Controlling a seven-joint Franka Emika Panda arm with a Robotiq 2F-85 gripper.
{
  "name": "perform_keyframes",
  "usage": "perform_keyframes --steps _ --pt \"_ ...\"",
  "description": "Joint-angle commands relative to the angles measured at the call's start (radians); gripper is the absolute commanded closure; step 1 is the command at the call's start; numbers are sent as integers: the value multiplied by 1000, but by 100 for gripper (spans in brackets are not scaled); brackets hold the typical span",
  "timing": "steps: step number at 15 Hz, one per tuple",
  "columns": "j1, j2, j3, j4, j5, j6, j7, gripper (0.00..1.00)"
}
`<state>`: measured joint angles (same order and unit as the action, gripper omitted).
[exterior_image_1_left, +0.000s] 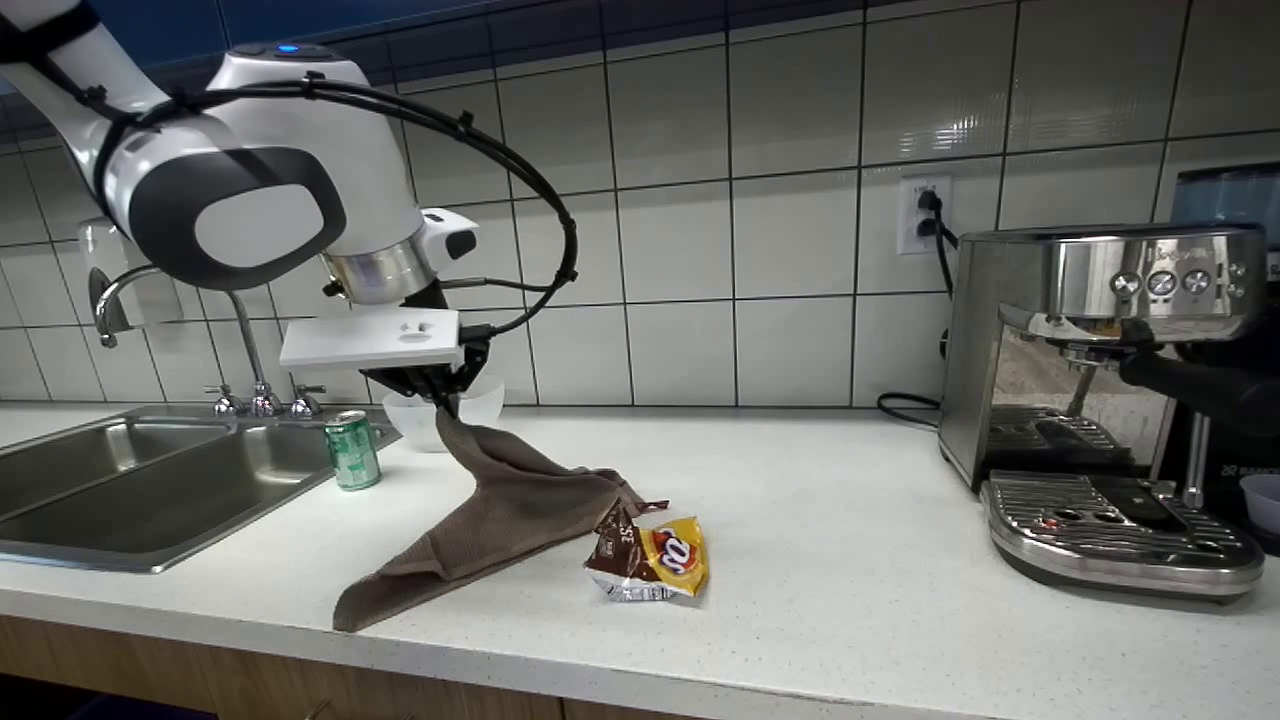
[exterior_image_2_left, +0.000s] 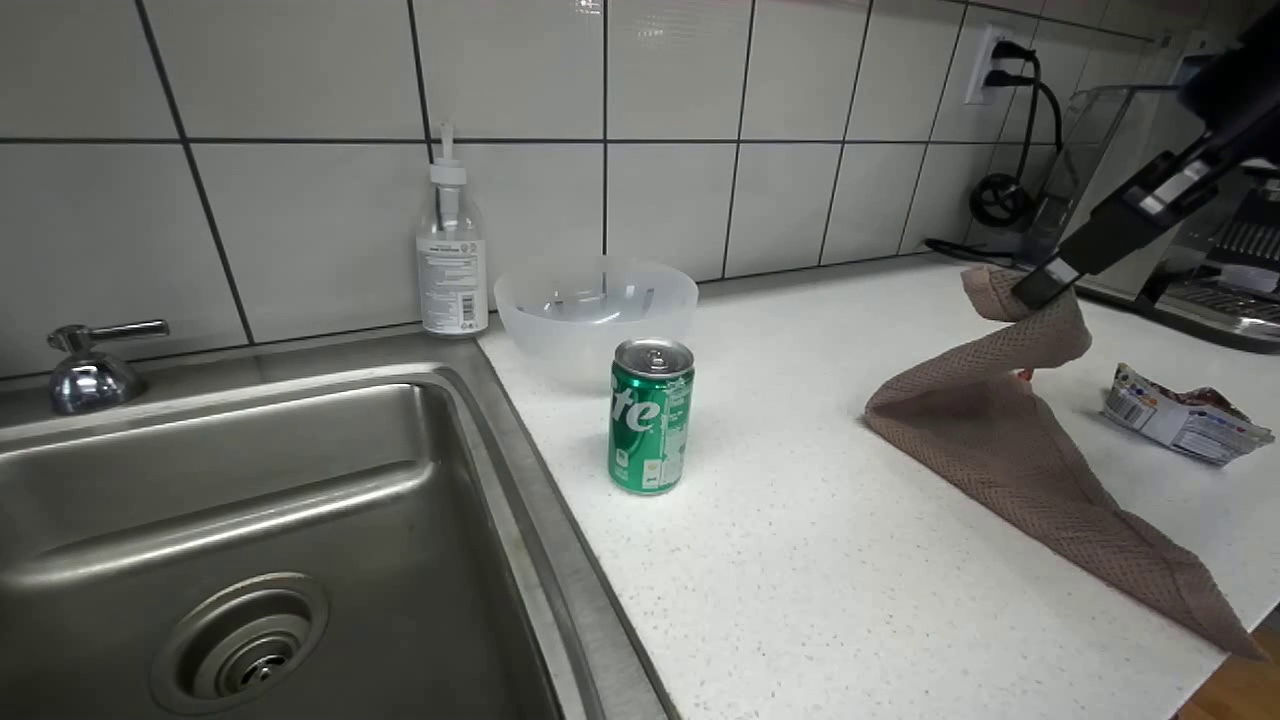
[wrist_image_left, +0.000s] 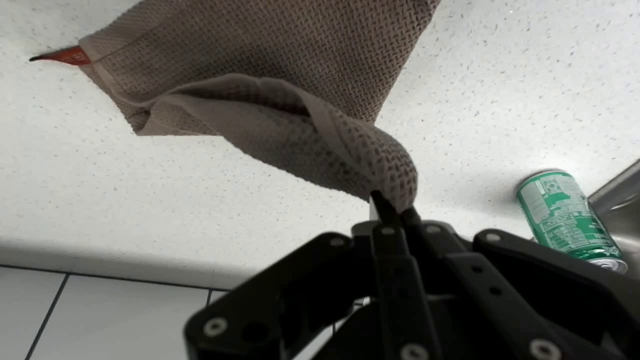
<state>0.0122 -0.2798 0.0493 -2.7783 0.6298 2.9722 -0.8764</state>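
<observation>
The gripper (wrist_image_left: 395, 206) is pinching a brown cloth (exterior_image_1_left: 540, 505), partly hiding a bowl (exterior_image_1_left: 414, 420) in an exterior view. Tiles (exterior_image_1_left: 675, 240) are backing a white counter (exterior_image_1_left: 840, 560).

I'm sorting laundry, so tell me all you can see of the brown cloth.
The brown cloth looks like woven fabric, coarsely textured, with a hemmed edge. One part is pinched in the jaws, held up and curling over; the rest slopes down in loose folds onto the white counter, one corner near the front edge. A small red piece shows at another edge; whether it is sewn on, I cannot tell.
</observation>
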Motion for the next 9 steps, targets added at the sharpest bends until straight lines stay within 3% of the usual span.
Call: perform_keyframes --steps 1,9 --pt "-24 -28 17 0 32 -50 -74 99" --pt "-48 -25 32 0 31 -88 -131 99"
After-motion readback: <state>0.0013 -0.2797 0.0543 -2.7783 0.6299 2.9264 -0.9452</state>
